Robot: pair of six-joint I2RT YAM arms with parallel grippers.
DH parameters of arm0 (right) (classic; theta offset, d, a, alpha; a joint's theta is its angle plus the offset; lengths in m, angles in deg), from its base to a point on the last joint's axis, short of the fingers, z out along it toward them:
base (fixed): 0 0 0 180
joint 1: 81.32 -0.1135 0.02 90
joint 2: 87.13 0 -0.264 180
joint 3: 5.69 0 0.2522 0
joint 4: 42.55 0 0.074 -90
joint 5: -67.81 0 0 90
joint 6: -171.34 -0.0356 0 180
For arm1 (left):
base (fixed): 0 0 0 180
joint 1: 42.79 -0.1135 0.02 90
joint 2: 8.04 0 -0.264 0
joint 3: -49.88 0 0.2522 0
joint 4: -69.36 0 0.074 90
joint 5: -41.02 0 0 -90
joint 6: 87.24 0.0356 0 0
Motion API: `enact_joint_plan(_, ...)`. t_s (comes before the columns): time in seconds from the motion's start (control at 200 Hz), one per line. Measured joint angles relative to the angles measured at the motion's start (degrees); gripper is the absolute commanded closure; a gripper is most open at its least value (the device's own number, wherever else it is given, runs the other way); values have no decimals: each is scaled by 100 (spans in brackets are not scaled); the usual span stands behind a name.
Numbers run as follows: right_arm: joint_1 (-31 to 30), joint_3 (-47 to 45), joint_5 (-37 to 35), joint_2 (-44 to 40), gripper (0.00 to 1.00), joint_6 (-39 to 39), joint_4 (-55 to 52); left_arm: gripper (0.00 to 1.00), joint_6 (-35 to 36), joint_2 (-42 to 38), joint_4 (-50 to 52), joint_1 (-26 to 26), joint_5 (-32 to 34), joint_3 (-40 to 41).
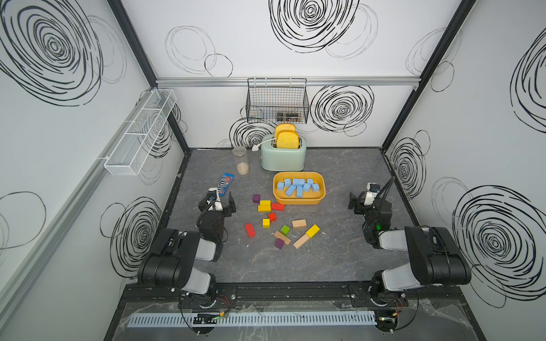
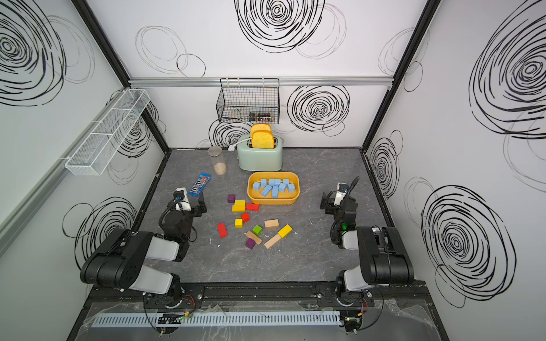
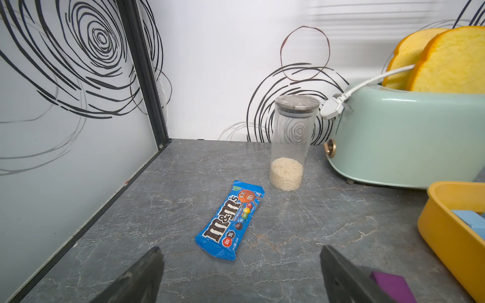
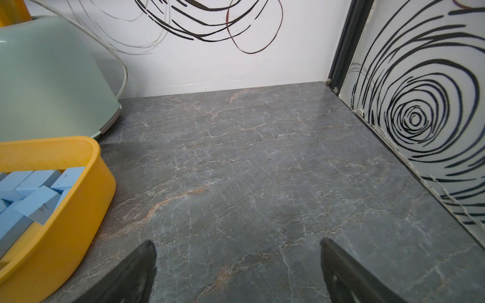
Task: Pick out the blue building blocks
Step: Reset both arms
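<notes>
Blue blocks: all visible ones lie heaped in tray, back-centre of table, just before toaster. None seen among loose blocks at table centre.

Left gripper spread, empty, near left edge. Right gripper spread, empty, near right edge.

Judgement: sorting looks complete. Check the loose pile for hidden blue; hold both arms clear of tray.

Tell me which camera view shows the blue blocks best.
The top views: both show all the blue blocks from above, lying in the yellow tray. The right wrist view shows only a few at one end of the tray; the left wrist view shows only part of one.
</notes>
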Motion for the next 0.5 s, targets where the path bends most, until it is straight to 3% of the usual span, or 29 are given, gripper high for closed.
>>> enact_joint_plan(0.31,-7,-2,-55,11,2,-7,199,4,0,0,2,0,2,0)
enact_joint_plan(0.5,-105,-103,-678,11,2,-164,339,4,2,0,2,0,0,0)
